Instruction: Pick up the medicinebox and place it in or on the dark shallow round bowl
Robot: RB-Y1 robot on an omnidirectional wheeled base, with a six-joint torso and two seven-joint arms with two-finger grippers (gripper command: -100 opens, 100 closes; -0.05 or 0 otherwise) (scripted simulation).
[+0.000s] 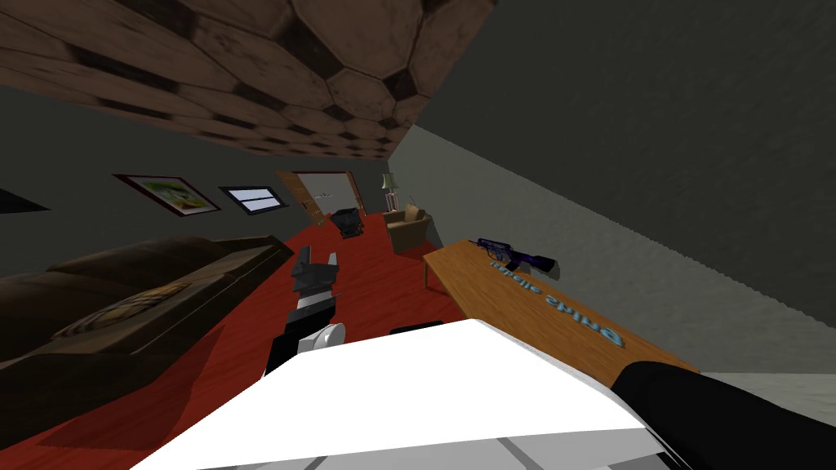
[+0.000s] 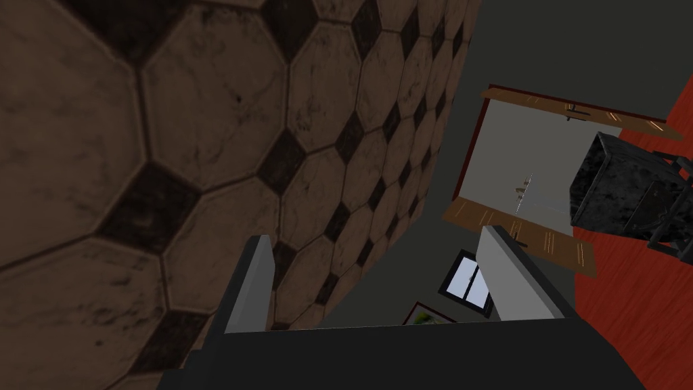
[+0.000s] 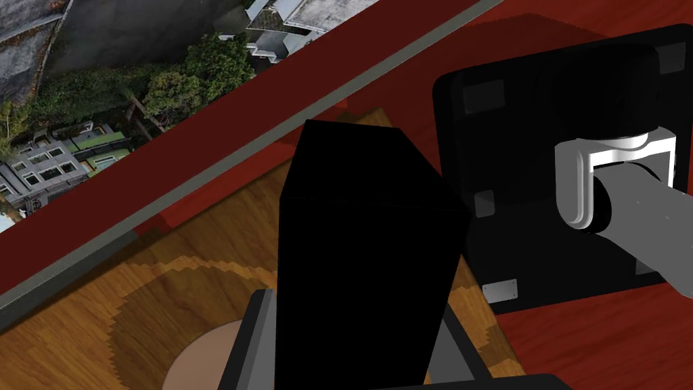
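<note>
Right gripper (image 3: 355,315) clamps black medicinebox (image 3: 365,223) — left gripper (image 2: 375,237), 2 fingers apart.

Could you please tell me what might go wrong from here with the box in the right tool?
1. The box, clamped in the right tool, partly hides the tan round shape below, so aiming the release is hard.
2. The table edge lies close beside the box; a missed drop could land on the red floor.
3. The box stands tall out of the tool, so it may tip over when released.
</note>
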